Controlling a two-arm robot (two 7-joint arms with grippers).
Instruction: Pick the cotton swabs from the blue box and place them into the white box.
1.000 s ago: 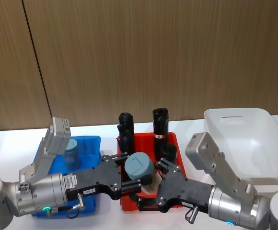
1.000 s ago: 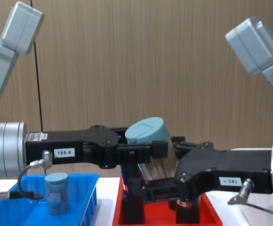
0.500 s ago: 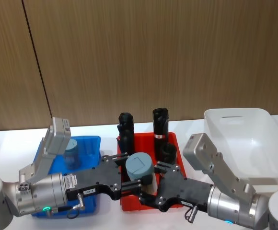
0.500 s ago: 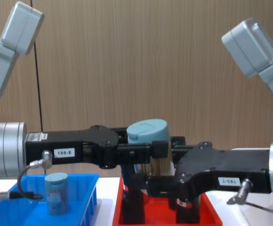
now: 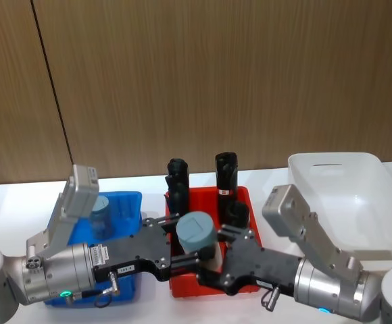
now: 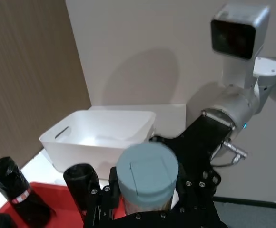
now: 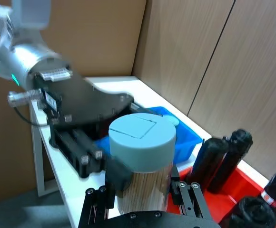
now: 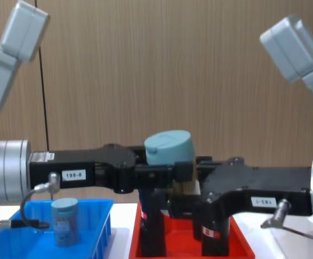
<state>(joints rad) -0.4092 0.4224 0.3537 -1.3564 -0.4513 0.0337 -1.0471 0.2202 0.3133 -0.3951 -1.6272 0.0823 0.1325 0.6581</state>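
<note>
A cotton swabs tub (image 5: pixel 196 231) with a grey-blue lid hangs upright in the air over the red bin's front edge. My left gripper (image 5: pixel 188 243) reaches in from the left and is shut on its clear body. From the right, my right gripper (image 5: pixel 215 253) has its fingers pressed against the same tub (image 7: pixel 142 142). The chest view shows the tub (image 8: pixel 168 147) between both black grippers, left (image 8: pixel 170 172) and right (image 8: pixel 186 189). A second cotton swabs tub (image 5: pixel 101 209) stands in the blue box (image 5: pixel 125 202). The white box (image 5: pixel 331 158) sits at the right.
A red bin (image 5: pixel 247 196) with several tall black rolls (image 5: pixel 226 172) stands between the blue and white boxes, directly under the held tub. The wooden wall rises behind the table. Both forearms cross the table's front edge.
The tilted tub has been brought upright. My right gripper has moved in closer and its fingers now sit against the tub. The left gripper has kept its hold.
</note>
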